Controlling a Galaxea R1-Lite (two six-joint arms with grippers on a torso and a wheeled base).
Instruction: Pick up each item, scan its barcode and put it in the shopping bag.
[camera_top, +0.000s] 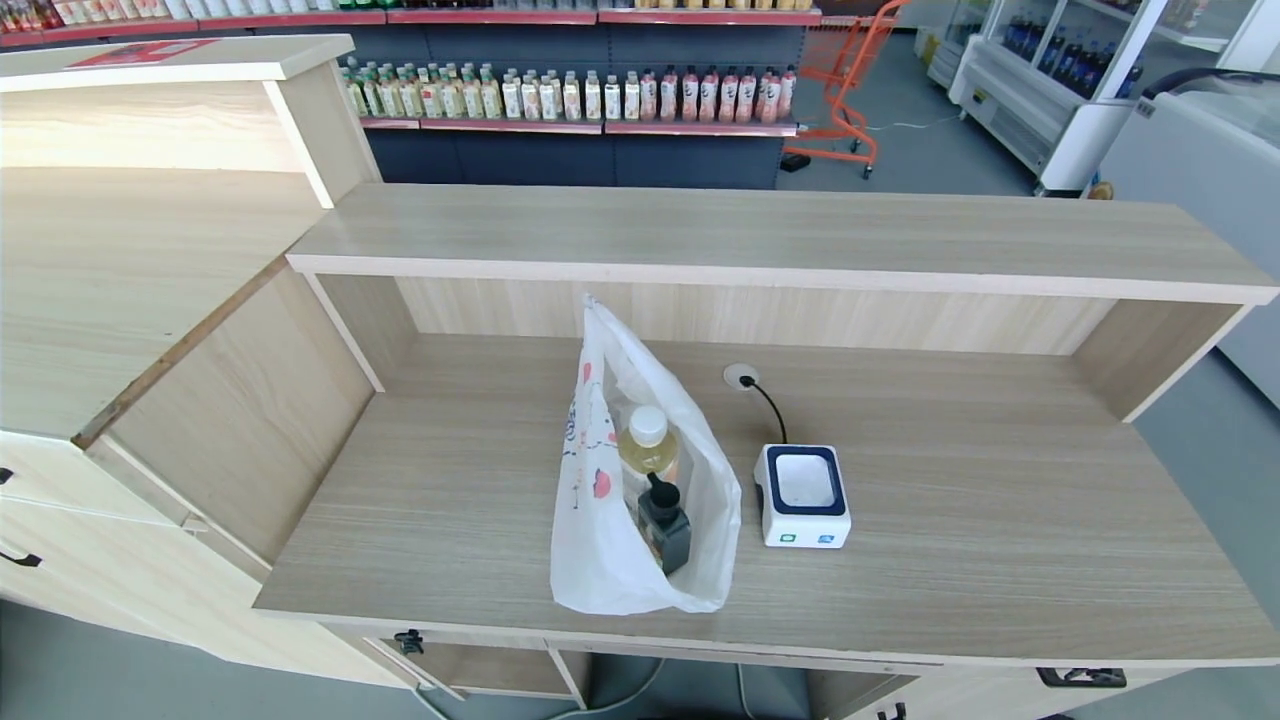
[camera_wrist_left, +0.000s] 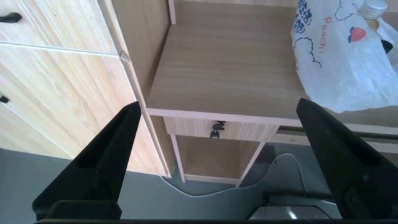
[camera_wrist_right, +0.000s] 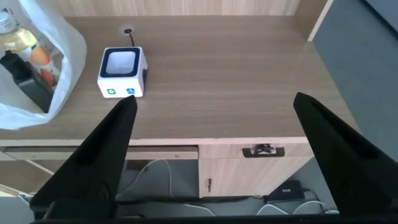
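Observation:
A white plastic shopping bag (camera_top: 600, 520) stands open on the wooden counter (camera_top: 1000, 520). Inside it are a bottle of yellow drink with a pale cap (camera_top: 648, 440) and a dark bottle with a black top (camera_top: 663, 520). The white barcode scanner (camera_top: 802, 494) sits just right of the bag, its cable running to a hole in the counter. My left gripper (camera_wrist_left: 217, 162) hangs open and holds nothing, above the counter's front left edge, with the bag (camera_wrist_left: 339, 50) beyond it. My right gripper (camera_wrist_right: 214, 162) is open too, in front of the counter's right part, with the scanner (camera_wrist_right: 122, 71) and bag (camera_wrist_right: 37, 68) farther off.
A raised shelf (camera_top: 780, 240) runs along the counter's back, with side walls at both ends. A taller cabinet with drawers (camera_top: 120, 300) stands at the left. Drawers with black handles (camera_wrist_right: 264, 150) sit under the counter's front edge. Store shelves with bottles (camera_top: 570, 95) line the background.

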